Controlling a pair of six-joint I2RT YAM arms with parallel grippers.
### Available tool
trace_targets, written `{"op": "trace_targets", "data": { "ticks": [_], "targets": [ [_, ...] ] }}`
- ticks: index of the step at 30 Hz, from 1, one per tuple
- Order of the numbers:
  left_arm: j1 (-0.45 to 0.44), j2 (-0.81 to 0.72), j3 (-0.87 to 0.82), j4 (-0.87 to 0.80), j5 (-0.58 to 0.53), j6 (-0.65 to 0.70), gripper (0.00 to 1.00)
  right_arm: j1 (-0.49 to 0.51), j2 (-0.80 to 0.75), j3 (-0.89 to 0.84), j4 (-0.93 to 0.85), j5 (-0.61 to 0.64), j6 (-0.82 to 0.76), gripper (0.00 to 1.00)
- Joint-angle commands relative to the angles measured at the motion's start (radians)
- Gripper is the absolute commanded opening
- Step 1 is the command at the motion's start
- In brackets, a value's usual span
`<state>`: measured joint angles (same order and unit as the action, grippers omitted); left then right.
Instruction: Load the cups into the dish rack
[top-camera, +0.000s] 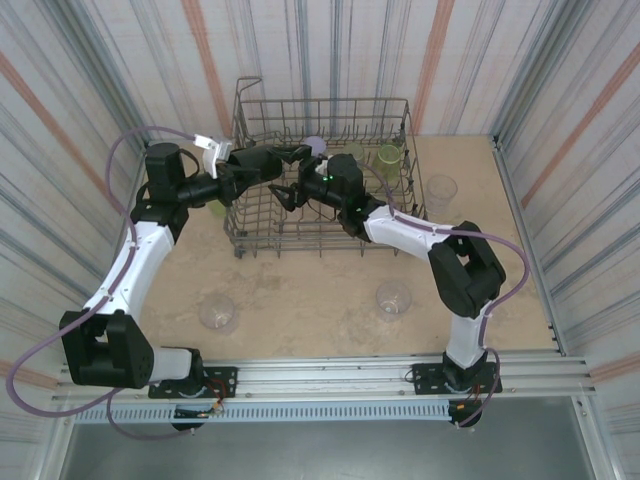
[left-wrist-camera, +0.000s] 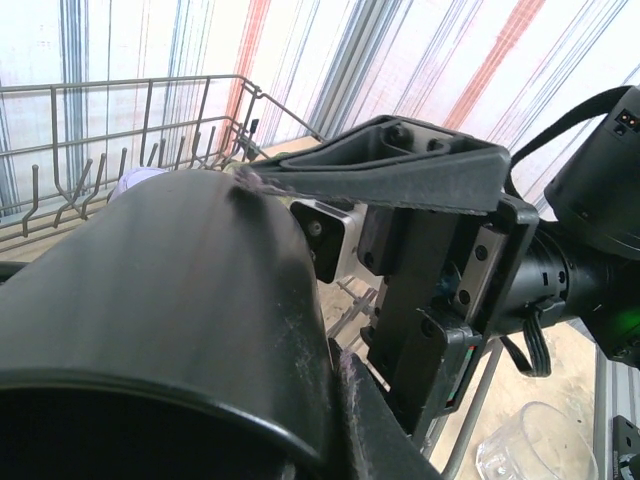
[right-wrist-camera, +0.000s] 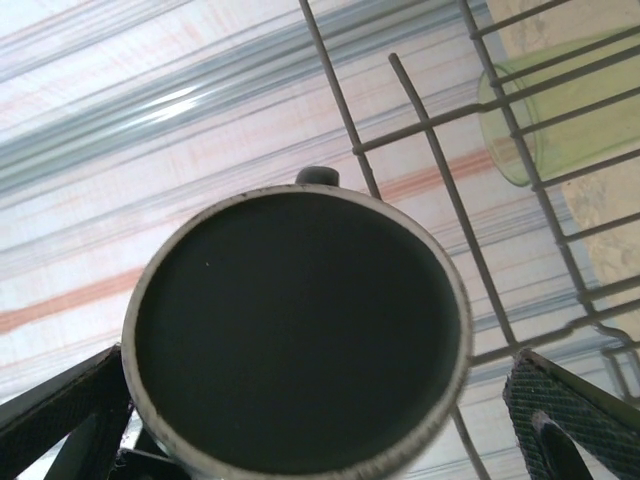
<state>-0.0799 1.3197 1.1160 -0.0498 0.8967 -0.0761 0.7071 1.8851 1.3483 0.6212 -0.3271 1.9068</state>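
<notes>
Evidently a handover: the left gripper (top-camera: 298, 153) pinches the dark cup (left-wrist-camera: 170, 300) by its wall above the dish rack (top-camera: 330, 101) — so the right gripper (right-wrist-camera: 315, 365), jaws spread wide, straddles its round end.

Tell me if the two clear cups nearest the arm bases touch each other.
Apart. The top view shows the left clear cup and the right clear cup with bare table between them.
</notes>
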Motion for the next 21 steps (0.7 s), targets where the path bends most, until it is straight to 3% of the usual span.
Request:
{"op": "trace_targets", "data": {
  "ticks": [1,9,19,21],
  "targets": [
    [-0.009,-0.043,0.004,0.091,0.020,0.021,0.00,0.013,0.047,0.070,0.015,0.036,0.061,0.99],
    [-0.015,-0.028,0.010,0.077,0.010,0.026,0.00,0.026,0.078,0.125,-0.019,0.052,0.053,0.98],
    [-0.018,-0.026,0.018,0.061,0.004,0.022,0.00,0.025,0.053,0.126,-0.057,0.050,0.001,0.49],
    [-0.018,-0.033,0.019,0.055,-0.010,0.014,0.07,0.023,0.047,0.124,-0.056,0.050,-0.008,0.40]
  ]
}}
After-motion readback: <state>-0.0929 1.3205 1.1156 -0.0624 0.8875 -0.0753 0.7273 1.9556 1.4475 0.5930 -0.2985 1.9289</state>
